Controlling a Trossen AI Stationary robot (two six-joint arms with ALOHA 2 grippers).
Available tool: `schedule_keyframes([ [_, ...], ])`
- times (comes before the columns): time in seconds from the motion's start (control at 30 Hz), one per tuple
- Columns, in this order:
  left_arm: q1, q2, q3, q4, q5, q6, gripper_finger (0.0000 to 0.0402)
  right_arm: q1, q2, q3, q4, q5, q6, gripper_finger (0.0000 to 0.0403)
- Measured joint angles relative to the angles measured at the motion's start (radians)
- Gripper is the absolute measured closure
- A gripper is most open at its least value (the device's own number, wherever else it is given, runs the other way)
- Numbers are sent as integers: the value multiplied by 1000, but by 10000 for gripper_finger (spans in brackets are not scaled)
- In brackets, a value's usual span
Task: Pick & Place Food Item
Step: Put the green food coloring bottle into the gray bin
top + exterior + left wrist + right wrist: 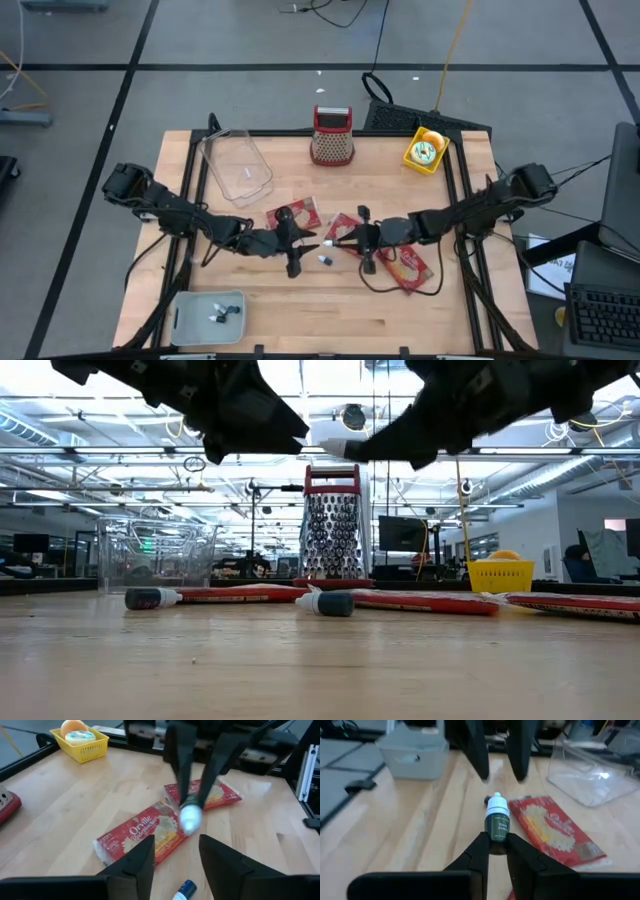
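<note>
Seen from above: both dark arms reaching in to meet near the middle of the wooden table (300, 325), left gripper (300, 241) and right gripper (345, 238) tip to tip.

Right wrist view, closest look at the task item: small dropper bottle (497, 822), dark green body, white screw cap, label partly readable as a green colouring. Pinched by its base between the right gripper's narrowly set fingers, cap pointing toward the left gripper. Left gripper's fingers (481, 755) spread apart just beyond the cap, holding nothing.

Low view, not evident from overhead: held bottle up in the air, well clear of the tabletop, white cap poking out between the two dark grippers. Also two more small bottles lying on their sides on the wood, one near the middle (325, 603), one further to the side (150, 598).

Left wrist view: held bottle blurred to a pale blob, red popcorn bag (145, 832) flat on the table beneath it.

Overhead: grey bin (185, 318) at the near edge, a few small items inside. At the far edge, clear container (235, 165), red-topped grater (332, 135), yellow basket (424, 150).
</note>
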Motion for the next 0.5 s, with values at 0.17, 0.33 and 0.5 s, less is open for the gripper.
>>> schedule_keyframes([
  [0.17,16,2,0,15,59,-2,191,21,-22,0,-2,1,-11,365],
  [0.33,26,32,0,136,96,18,149,26,-21,0,8,1,-18,365],
  [0.5,27,93,0,224,122,75,138,26,-21,0,21,0,-19,365],
])
